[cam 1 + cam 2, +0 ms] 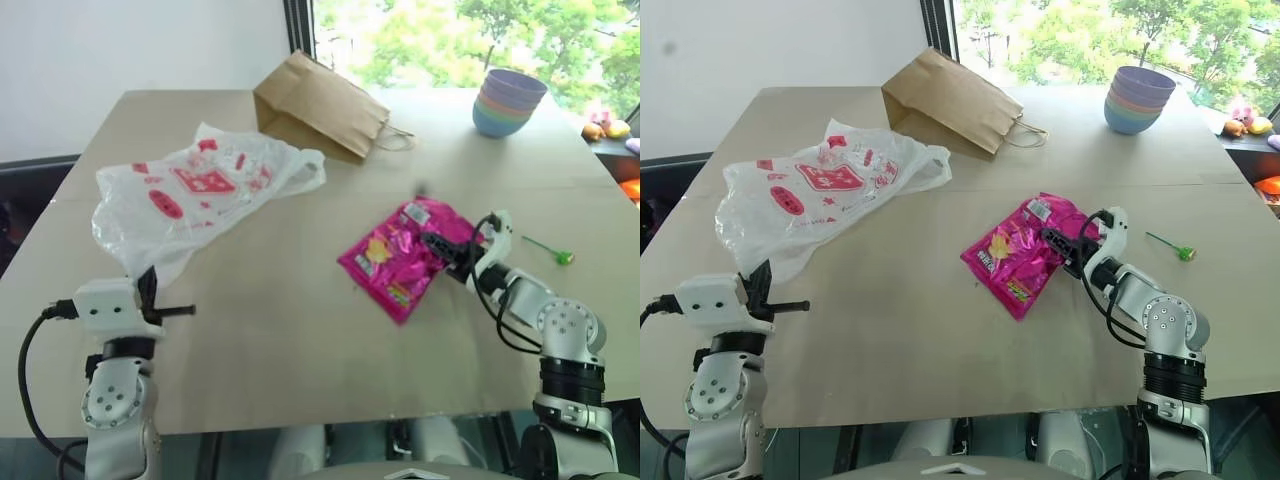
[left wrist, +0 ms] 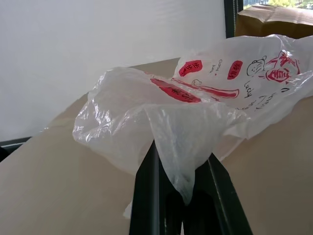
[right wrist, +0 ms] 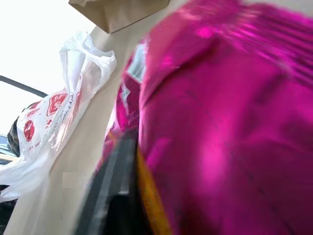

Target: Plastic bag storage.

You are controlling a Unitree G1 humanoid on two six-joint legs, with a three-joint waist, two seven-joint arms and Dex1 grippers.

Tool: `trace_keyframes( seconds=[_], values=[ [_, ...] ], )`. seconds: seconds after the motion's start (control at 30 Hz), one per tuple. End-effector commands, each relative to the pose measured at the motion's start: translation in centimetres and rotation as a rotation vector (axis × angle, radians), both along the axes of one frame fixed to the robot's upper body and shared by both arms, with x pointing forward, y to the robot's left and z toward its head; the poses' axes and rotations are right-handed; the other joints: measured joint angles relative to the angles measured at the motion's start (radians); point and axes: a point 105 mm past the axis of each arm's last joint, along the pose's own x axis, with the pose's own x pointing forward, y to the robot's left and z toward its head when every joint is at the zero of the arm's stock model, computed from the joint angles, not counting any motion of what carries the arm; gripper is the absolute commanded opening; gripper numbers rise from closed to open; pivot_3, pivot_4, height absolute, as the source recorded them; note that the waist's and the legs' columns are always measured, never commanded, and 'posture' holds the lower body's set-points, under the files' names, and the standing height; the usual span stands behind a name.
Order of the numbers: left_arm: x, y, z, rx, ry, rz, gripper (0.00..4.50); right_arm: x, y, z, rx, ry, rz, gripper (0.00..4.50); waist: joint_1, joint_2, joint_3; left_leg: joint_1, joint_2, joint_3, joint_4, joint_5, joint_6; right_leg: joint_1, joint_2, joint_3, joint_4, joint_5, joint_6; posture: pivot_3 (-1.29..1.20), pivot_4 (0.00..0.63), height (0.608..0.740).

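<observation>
Currently early stage: left gripper is clamped tight on the near corner of the plastic bag, which lies spread at about 10 o'clock on the table. Right gripper sits on the pink snack packet at 3 o'clock, jaws narrowed; looks like it's pinching the packet edge, but the wrist view is too blurred to be sure. Brown paper bag lies at 12 o'clock. Bag isn't folded or stowed yet.
</observation>
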Motion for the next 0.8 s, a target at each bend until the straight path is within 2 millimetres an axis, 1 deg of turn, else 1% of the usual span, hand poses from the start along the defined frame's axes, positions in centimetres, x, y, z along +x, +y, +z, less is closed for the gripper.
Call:
trace_keyframes(
  seconds=[0.03,0.1,0.17,0.27,0.37,0.43,0.5,0.57,0.67,0.73,0.8],
  values=[
    [0.2,-0.7,2.9,-0.020,-0.101,-0.020,0.00,-0.5,1.2,1.1,0.054,-0.013,0.084,0.13,0.000,0.000,0.000,0.000,0.000,0.000,0.000,0.000,0.000,0.000,0.000,0.000,0.000,0.000,0.000,0.00,0.150,0.740],
    [0.6,-1.5,3.5,-0.049,-0.123,-0.059,0.00,-0.8,2.0,1.3,0.085,0.013,0.135,0.13,-0.001,0.000,0.000,0.000,0.000,0.000,0.000,0.000,0.000,0.000,0.000,0.000,0.000,0.000,0.000,0.00,0.150,0.740],
    [0.6,-2.8,4.1,-0.074,-0.144,-0.129,0.00,-1.2,3.2,1.8,0.125,0.048,0.223,0.13,-0.004,0.000,0.000,0.000,0.000,0.001,0.000,0.000,0.000,0.000,0.000,0.001,0.000,0.000,0.000,0.00,0.150,0.740],
    [0.4,-4.9,4.8,-0.092,-0.163,-0.236,0.00,-2.2,5.4,3.3,0.187,0.079,0.420,0.13,-0.013,0.001,0.000,0.000,0.000,0.001,0.000,0.000,0.000,0.000,0.000,0.001,0.000,0.000,0.000,0.00,0.150,0.740],
    [-0.1,-7.0,5.4,-0.111,-0.180,-0.353,0.00,-2.4,7.9,4.1,0.210,0.123,0.567,0.13,-0.022,0.001,0.000,0.000,0.000,0.000,0.000,0.000,0.000,0.000,0.000,0.001,0.000,0.000,0.000,0.00,0.150,0.740],
    [-0.4,-8.3,5.7,-0.121,-0.183,-0.424,0.00,-2.5,9.3,4.1,0.208,0.149,0.638,0.13,-0.023,0.001,0.000,0.000,0.000,0.000,0.000,0.000,0.000,0.000,0.000,0.001,0.000,0.000,0.000,0.00,0.150,0.740],
    [-0.8,-9.6,5.7,-0.129,-0.176,-0.492,0.00,-2.4,10.6,3.7,0.186,0.180,0.692,0.13,-0.025,0.001,0.001,0.000,0.000,0.001,0.000,0.000,0.000,0.000,0.000,0.001,0.000,0.000,0.000,0.00,0.150,0.740],
    [-1.4,-10.9,5.6,-0.127,-0.156,-0.558,0.00,-1.8,12.0,3.2,0.161,0.205,0.719,0.13,-0.027,0.002,0.001,0.000,0.000,0.001,0.000,0.000,0.000,0.000,0.000,0.001,-0.001,0.000,0.000,0.00,0.150,0.740],
    [-2.4,-12.4,5.1,-0.139,-0.118,-0.641,0.00,-1.1,13.2,2.9,0.139,0.212,0.763,0.13,-0.026,0.002,0.001,-0.001,0.000,0.001,-0.001,0.000,0.000,-0.001,0.000,0.001,-0.001,0.000,0.000,0.00,0.150,0.740],
    [-3.4,-13.7,4.5,-0.154,-0.075,-0.724,0.00,-0.7,14.0,2.9,0.124,0.208,0.799,0.13,-0.027,0.002,0.001,-0.001,0.000,0.002,-0.001,0.000,0.000,-0.002,0.000,0.002,0.000,0.000,0.000,0.00,0.150,0.740],
    [-4.3,-14.6,4.0,-0.166,-0.042,-0.785,0.00,-0.4,14.5,2.9,0.119,0.200,0.822,0.13,-0.027,0.003,0.001,-0.002,0.000,0.002,-0.001,0.000,0.000,-0.003,0.000,0.003,0.000,0.000,0.000,0.00,0.150,0.740]
  ],
)
